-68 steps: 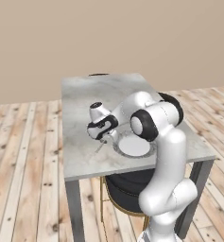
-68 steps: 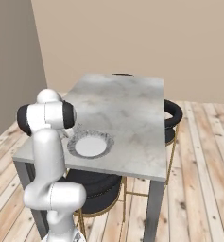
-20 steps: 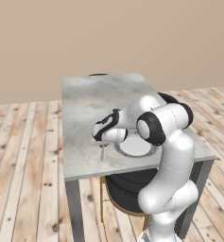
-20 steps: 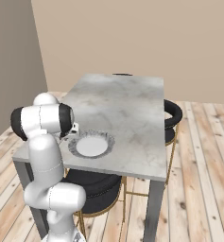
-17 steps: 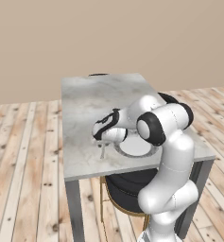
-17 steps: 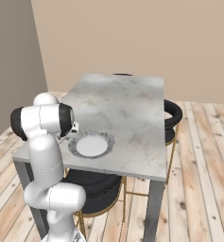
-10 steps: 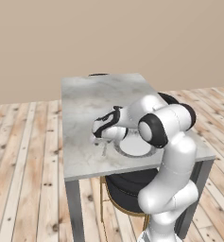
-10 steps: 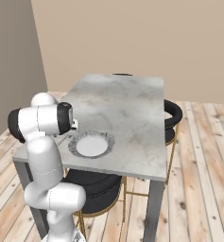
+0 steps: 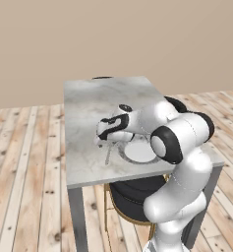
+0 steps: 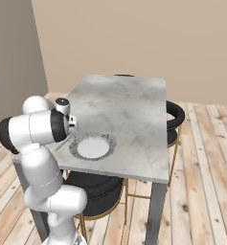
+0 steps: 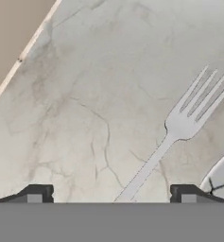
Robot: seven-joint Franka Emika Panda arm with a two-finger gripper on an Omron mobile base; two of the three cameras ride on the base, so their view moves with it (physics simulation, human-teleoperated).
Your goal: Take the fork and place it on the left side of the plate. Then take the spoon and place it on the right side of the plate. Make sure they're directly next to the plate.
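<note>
Fork [image 11: 179, 127] is seen lying flat beside the plate [image 11: 222, 178], between the spread, empty gripper [image 11: 111, 194] tips; a careless lift could nudge it askew.

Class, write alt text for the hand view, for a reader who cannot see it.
A silver fork lies flat on a grey marble table, tines toward the upper right, handle running down between the end effector's two dark fingertips. The speckled rim of a plate shows at the lower right, beside the fork.
</note>
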